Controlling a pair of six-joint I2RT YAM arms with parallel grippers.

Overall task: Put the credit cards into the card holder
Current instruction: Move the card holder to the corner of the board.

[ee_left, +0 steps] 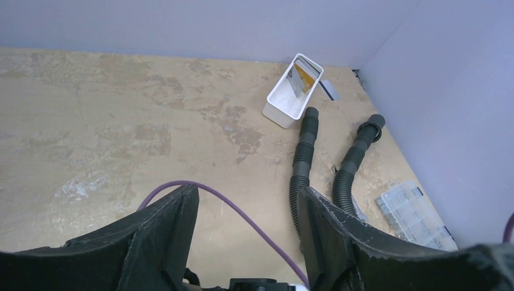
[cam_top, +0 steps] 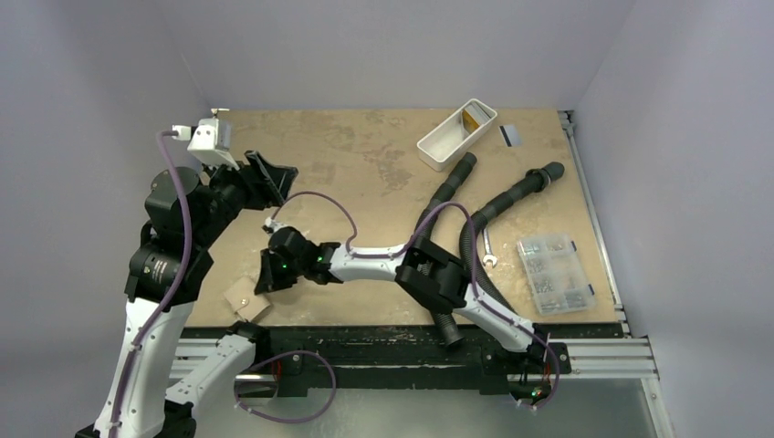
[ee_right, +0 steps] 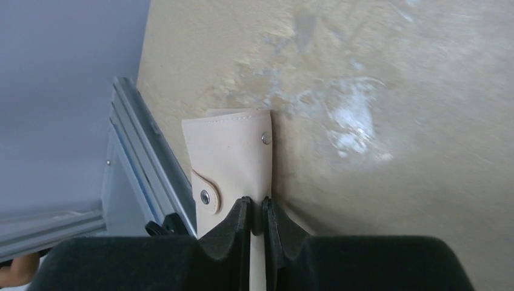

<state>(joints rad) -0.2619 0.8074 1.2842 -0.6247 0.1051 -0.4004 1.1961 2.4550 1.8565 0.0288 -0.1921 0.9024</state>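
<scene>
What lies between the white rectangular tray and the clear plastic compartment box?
Black corrugated hoses cross that stretch; the top view shows it.

Grey walls are enclosing a worn surface carrying robot arms, hoses, a parts box: a robotics lab.

Near-left edge of the table: card holder lying flat, just ahead of the left arm's base, with the right gripper over it and pinched on its edge. Far centre-right is the tray, cards leaning inside it and another card flat on the table just to its right. Two hoses run from in front of the tray toward the near edge, wrench just right of them, compartment box further right by the right edge.
</scene>
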